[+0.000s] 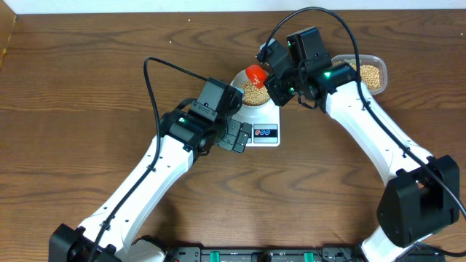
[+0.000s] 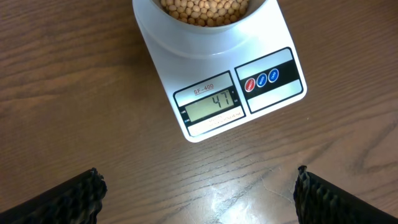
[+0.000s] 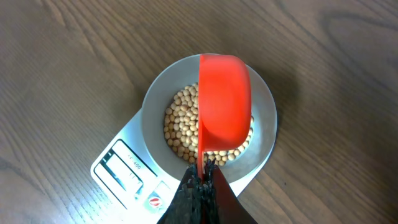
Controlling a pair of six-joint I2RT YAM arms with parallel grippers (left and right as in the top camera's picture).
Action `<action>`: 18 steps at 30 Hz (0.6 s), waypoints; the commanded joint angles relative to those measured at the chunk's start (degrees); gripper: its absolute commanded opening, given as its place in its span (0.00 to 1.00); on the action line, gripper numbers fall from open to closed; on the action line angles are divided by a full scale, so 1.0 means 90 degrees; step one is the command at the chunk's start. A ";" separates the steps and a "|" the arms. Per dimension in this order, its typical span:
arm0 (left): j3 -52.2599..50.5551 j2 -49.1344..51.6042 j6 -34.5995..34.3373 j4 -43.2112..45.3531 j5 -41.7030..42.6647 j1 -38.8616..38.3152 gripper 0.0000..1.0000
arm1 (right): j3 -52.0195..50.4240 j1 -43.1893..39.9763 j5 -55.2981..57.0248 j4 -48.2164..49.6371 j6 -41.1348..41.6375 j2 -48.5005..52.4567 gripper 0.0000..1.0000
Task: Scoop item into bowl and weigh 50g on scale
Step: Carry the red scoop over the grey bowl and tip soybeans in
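Our right jaws clamp the handle of the scoop [image 3: 224, 106], tipping it above the bowl [image 3: 152, 118] so beans [image 3: 177, 127] drop in. The bowl sits on the scale [image 2: 211, 99], which reads 47. Our left jaws hang apart and empty over the worktop [image 2: 74, 93], probably so that camera sees the display.

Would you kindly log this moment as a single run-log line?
right gripper: shut on red scoop, tipped over bowl | bowl: on scale, holds beans | display: 47 | left gripper: open, empty, by scale
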 commanded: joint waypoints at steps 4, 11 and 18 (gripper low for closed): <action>0.0032 -0.0051 0.0112 -0.0024 0.0010 0.0015 0.99 | 0.0007 0.0015 -0.0087 -0.0007 0.0053 -0.0114 0.01; 0.0032 -0.0051 0.0112 -0.0024 0.0010 0.0017 0.99 | 0.0007 0.0022 -0.0085 0.0007 -0.0350 -0.0114 0.01; 0.0032 -0.0051 0.0112 -0.0024 0.0010 0.0015 0.99 | 0.0007 0.0022 -0.0085 0.0034 -0.0549 -0.0114 0.01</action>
